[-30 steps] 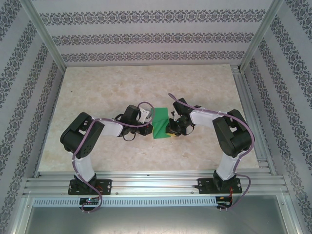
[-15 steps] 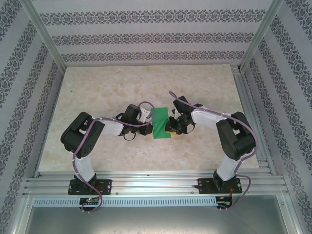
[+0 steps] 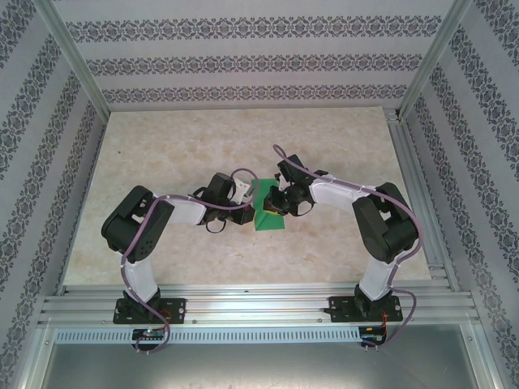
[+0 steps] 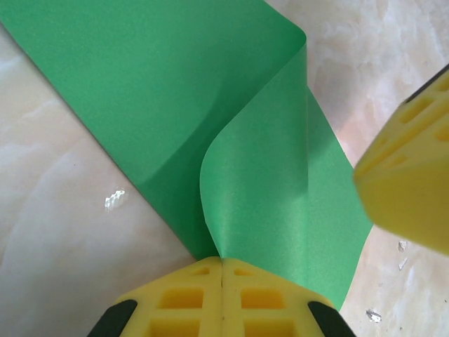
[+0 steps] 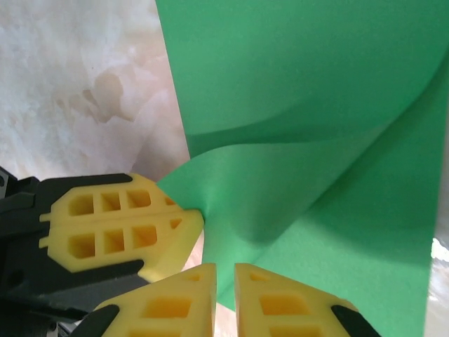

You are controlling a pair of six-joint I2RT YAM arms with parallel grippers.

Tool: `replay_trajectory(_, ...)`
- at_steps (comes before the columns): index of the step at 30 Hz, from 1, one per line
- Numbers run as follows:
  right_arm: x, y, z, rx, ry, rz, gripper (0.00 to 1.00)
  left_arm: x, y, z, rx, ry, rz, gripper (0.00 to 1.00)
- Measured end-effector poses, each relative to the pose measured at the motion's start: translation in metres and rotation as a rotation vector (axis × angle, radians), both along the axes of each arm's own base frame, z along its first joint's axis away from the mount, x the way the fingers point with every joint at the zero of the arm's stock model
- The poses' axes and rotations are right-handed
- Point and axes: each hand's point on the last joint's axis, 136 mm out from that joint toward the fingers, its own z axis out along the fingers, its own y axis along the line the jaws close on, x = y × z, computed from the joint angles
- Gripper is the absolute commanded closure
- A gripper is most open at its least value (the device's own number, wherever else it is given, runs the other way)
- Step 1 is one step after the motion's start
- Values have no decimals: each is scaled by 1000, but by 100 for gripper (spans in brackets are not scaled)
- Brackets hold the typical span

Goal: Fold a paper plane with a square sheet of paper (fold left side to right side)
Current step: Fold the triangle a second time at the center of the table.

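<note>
At table (image 3: 162, 146) centre, left end effector (image 4: 222, 265) pinches the square sheet of paper (image 4: 175, 91); right end effector is part open above it.

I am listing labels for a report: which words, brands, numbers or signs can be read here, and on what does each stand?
None can be read. The square sheet of paper is plain green; the left gripper and right gripper are unmarked yellow; the walls bear only ornament.

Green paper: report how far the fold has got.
Done: one side of the bright green square sheet of paper is lifted and curled over. In hand: the left tool pinches that flap's edge. Remaining: lay it across, press the bend flat, later plane folds.
</note>
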Motion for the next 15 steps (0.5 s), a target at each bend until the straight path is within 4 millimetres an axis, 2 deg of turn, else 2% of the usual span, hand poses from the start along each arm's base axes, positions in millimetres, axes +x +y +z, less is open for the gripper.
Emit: replay_trajectory(15,8,7,-14,12,20,-13,86,0,-1,0,15,4,-5,100)
